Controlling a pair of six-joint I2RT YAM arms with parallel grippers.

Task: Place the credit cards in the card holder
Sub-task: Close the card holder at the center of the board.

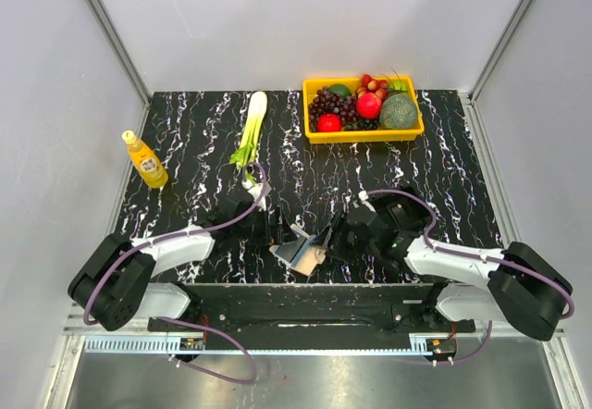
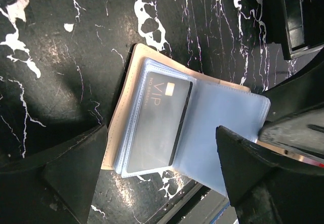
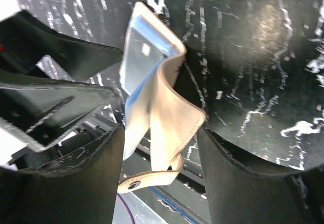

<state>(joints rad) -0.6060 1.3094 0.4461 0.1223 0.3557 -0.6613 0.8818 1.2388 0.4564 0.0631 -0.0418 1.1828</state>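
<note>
A: Quick one. Where's the card holder (image 2: 223,117)?

B: At the near edge of the table (image 1: 185,141), between the two arms, lying open. Beige cover underneath, light blue panel on one side, clear sleeves on the other.

A: Grippers?

B: Left gripper (image 2: 161,143) is spread wide with a finger either side of the sleeves, holding nothing. Right gripper (image 3: 161,148) has the beige cover pinched between its fingers. The leather bows in the grip and the clasp tab (image 3: 132,185) dangles below.

A: Any cards?

B: One, the dark VIP card (image 2: 154,127), lying flat against the clear sleeves. I can't tell whether it's fully inside a pocket or just lying on top. No other cards show.

A: Step in hand?

B: Seating that card, I'd judge. The right side should keep the cover pinned so the holder can't slide or fold shut. The left should push on the card's long edge, square to the pocket mouth, with no tilt. The sleeves look thin and floppy, so an angled push would likely buckle them.

A: Risks?

B: The holder sits close to the table's edge, so a hard shove could send it off.

A: Surface?

B: Black marble-look top with white veins, glossy, probably slick.

A: And the room?

B: Plain white walls on three sides. At the back there's a yellow basket (image 1: 363,135) of fruit, with a bunch of celery near it. A yellow bottle (image 1: 145,160) stands at the left. All are well apart from the work.
</note>
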